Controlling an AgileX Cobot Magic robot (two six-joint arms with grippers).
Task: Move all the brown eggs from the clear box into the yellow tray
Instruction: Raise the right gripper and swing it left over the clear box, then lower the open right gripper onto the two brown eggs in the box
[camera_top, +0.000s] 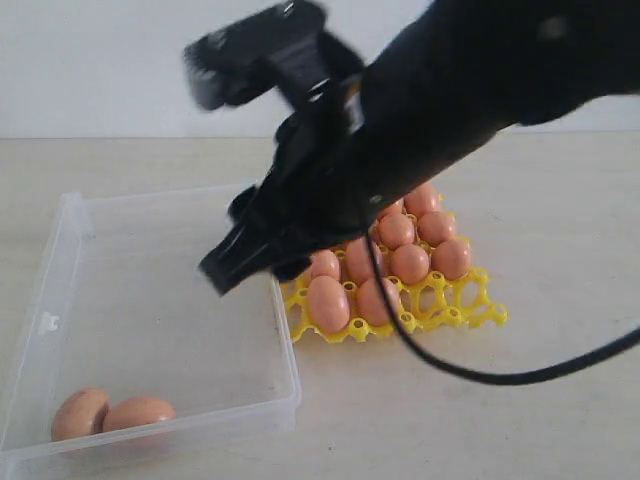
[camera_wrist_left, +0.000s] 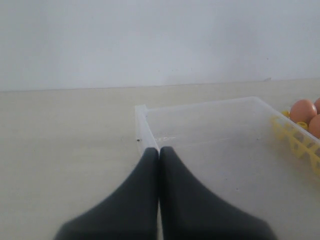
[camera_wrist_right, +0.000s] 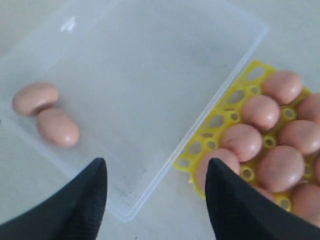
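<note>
My right pincer (camera_wrist_right: 155, 170) gapes empty; two smooth pinkish-brown eggs (camera_wrist_right: 57, 127) cornered in the clear plastic box (camera_wrist_right: 145, 85) look fragile, wanting a light grip across their middles.

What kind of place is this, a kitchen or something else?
Probably a robot test bench, not a kitchen: a pale table, a plain white wall, and a black robot arm over a clear box and a yellow tray.
</note>
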